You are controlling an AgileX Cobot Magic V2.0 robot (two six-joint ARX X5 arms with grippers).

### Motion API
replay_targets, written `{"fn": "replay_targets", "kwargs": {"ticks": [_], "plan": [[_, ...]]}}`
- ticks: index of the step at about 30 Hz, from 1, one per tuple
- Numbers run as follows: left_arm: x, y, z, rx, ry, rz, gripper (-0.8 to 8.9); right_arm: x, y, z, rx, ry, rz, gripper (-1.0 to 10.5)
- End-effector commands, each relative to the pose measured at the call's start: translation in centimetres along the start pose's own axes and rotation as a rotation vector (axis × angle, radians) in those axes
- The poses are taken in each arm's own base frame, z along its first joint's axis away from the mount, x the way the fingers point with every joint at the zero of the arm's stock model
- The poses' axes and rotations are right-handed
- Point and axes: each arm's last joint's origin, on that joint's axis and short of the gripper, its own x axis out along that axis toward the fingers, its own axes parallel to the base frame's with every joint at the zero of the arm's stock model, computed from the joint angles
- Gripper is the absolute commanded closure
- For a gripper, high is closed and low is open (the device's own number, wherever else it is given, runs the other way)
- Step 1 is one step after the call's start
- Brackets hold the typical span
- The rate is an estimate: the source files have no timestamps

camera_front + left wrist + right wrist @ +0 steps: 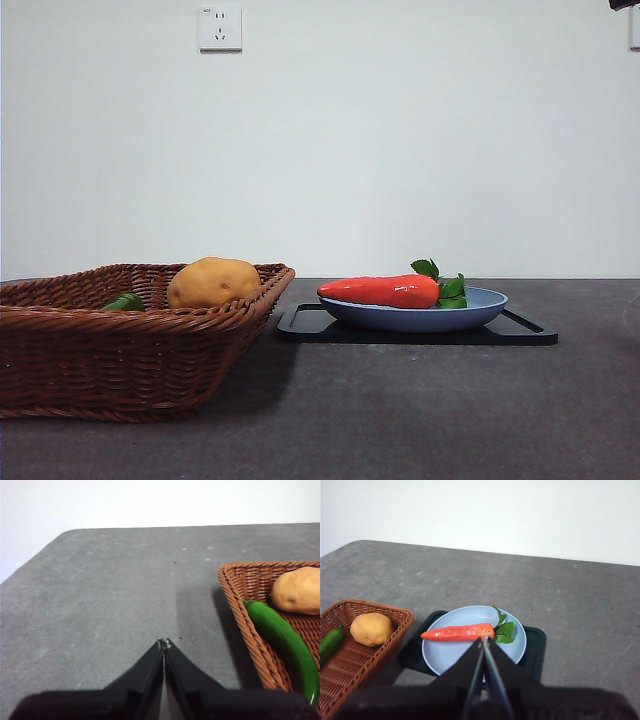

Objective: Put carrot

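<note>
The carrot (380, 291) lies flat on a blue plate (480, 309), its pointed tip to the left and its green leaves to the right. The plate sits on a black tray (530, 330) on the grey table (400, 420), right of centre in the front view. Just left of the tray stands a brown wicker basket (120, 360) holding a tan potato (213, 282) and a green pepper (125, 302).

The right gripper (483, 640) hangs above the near side of the plate with its two black jaws pressed together and nothing between them; in its wrist view the tips point at the carrot's thick end, close to the leaves, and do not visibly touch it. In the front view only a black tip shows at the top right corner.

The left gripper (163, 642) waits over bare table to the left of the basket, jaws likewise closed and empty, well apart from the carrot.
</note>
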Motion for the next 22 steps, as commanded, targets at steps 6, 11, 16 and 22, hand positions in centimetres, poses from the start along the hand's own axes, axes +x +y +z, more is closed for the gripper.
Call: {"fn": "replay_targets", "kwargs": {"ticks": [6, 11, 16, 22], "plan": [[0.0, 0.0, -0.1, -0.008, -0.006, -0.001, 8.05, -0.1, 0.1, 0.3, -0.004, -0.019, 0.002, 9.4], [0.0, 0.0, -0.1, -0.008, -0.006, -0.001, 8.05, -0.1, 0.1, 0.3, -0.004, -0.019, 0.002, 9.4], [0.0, 0.0, -0.1, -0.008, -0.006, -0.001, 8.05, -0.8, -0.4, 0.2, -0.101, -0.020, -0.045, 9.4], [0.0, 0.0, -0.1, -0.008, -0.007, -0.001, 8.05, -3.2, -2.3, -1.6, -0.120, -0.070, -0.183, 9.4]]}}
